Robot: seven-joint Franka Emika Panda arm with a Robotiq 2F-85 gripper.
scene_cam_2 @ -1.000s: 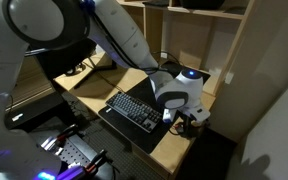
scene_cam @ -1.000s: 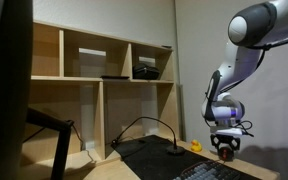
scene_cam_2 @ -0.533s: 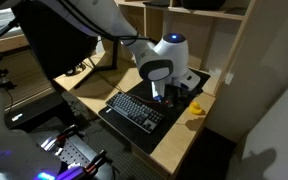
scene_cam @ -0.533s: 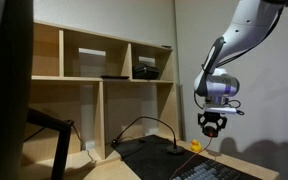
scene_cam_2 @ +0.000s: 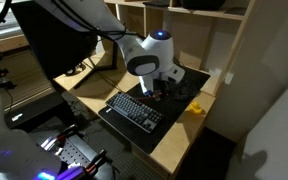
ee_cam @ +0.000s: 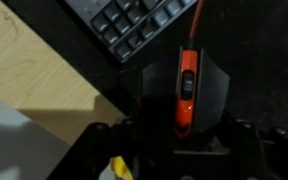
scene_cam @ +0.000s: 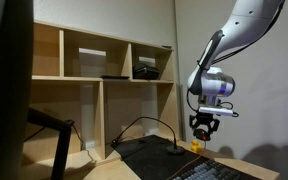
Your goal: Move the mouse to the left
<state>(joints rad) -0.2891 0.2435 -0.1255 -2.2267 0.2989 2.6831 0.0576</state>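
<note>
The mouse (ee_cam: 184, 85) is dark and dome-shaped with an orange stripe and scroll wheel down its middle. In the wrist view it sits between my gripper's (ee_cam: 181, 135) fingers, which are shut on its sides. An orange cable runs from it toward the black keyboard (ee_cam: 134, 25). In both exterior views the gripper (scene_cam: 202, 126) (scene_cam_2: 162, 90) hangs above the black desk mat (scene_cam_2: 174, 82), beyond the keyboard (scene_cam_2: 134, 110). The mouse is hard to make out there. The yellow duck (scene_cam: 195, 146) (scene_cam_2: 197, 108) stands just below and beside the gripper.
A wooden shelf unit (scene_cam: 94, 70) with dark items in its upper compartments stands behind the desk. A thin black gooseneck arm (scene_cam: 144, 125) curves over the mat. A dark monitor edge (scene_cam: 4, 90) fills the near side. The wooden desk edge (scene_cam_2: 169, 150) lies close to the keyboard.
The gripper has risen from the desk near the duck and swung sideways toward the shelf side, carrying the mouse over the mat. The duck and keyboard have stayed put.
</note>
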